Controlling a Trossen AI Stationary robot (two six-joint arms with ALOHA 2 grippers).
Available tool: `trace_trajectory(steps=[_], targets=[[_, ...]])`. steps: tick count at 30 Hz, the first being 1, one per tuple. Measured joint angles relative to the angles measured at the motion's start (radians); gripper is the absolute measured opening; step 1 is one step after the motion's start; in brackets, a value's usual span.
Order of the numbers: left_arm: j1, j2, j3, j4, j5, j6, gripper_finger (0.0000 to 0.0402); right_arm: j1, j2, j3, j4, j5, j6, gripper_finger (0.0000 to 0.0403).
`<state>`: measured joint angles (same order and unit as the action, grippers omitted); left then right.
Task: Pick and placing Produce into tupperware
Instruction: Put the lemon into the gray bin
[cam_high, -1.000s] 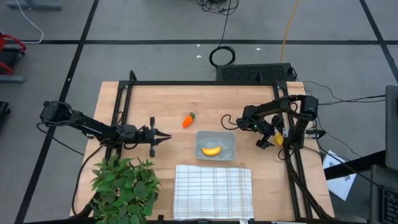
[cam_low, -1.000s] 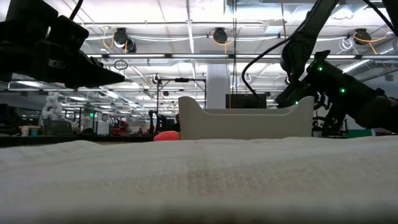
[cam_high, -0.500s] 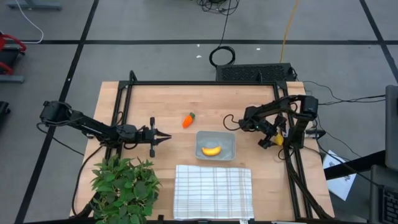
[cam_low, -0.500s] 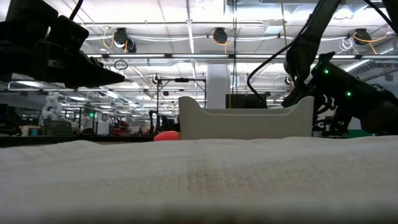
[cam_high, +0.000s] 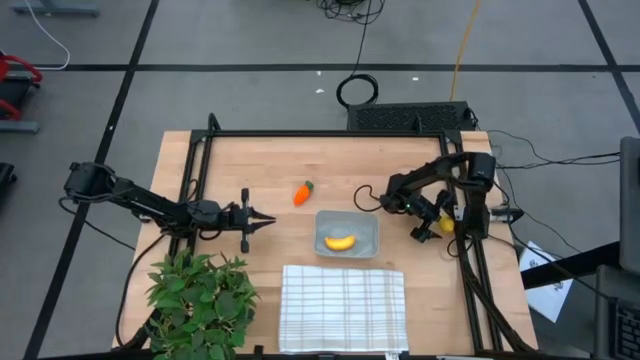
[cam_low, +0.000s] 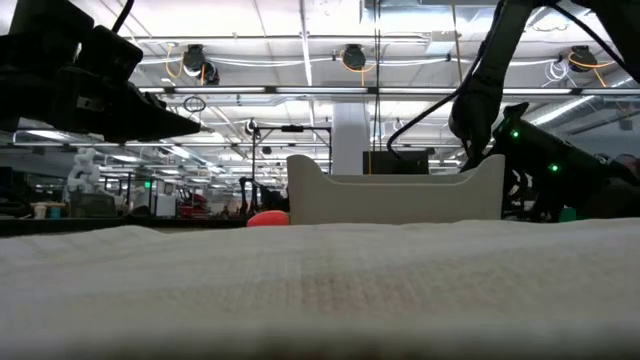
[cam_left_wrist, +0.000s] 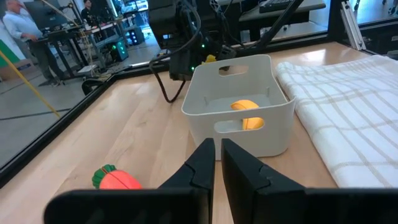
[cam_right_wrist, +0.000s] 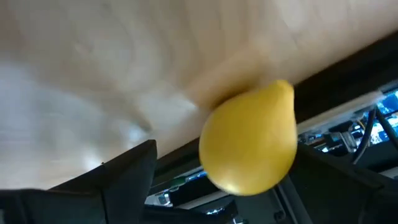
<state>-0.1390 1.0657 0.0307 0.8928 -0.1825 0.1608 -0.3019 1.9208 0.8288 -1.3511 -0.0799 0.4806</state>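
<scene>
Right gripper (cam_high: 437, 227) spread wide around yellow piece (cam_right_wrist: 250, 148)

Even, bright light falls from overhead tubes on my table (cam_high: 260, 165), with soft shadows only. My low camera blurs the white cloth (cam_low: 320, 290) up close. My right wrist camera smears the yellow piece (cam_right_wrist: 249, 146) and the wood, both out of focus.

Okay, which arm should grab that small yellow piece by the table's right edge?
The right: its gripper is already at the yellow piece, while the left gripper waits across the tupperware, nearer the carrot.
</scene>
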Motion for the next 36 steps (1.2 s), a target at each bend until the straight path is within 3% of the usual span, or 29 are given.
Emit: trace_trajectory(steps=[11,29,36], targets=[[0.0,0.0,0.0,-0.004,0.0,0.0,0.0033,-0.033,0.041,0.0,0.011,-0.002,-0.045,0.0332],[0.0,0.0,0.0,-0.008,0.0,0.0,0.0033,-0.037,0.041,0.0,-0.02,0.001,-0.067,0.0193],[0.0,0.0,0.0,-0.008,0.0,-0.006,0.0033,-0.037,0.041,0.0,-0.02,0.001,-0.074,0.0199]])
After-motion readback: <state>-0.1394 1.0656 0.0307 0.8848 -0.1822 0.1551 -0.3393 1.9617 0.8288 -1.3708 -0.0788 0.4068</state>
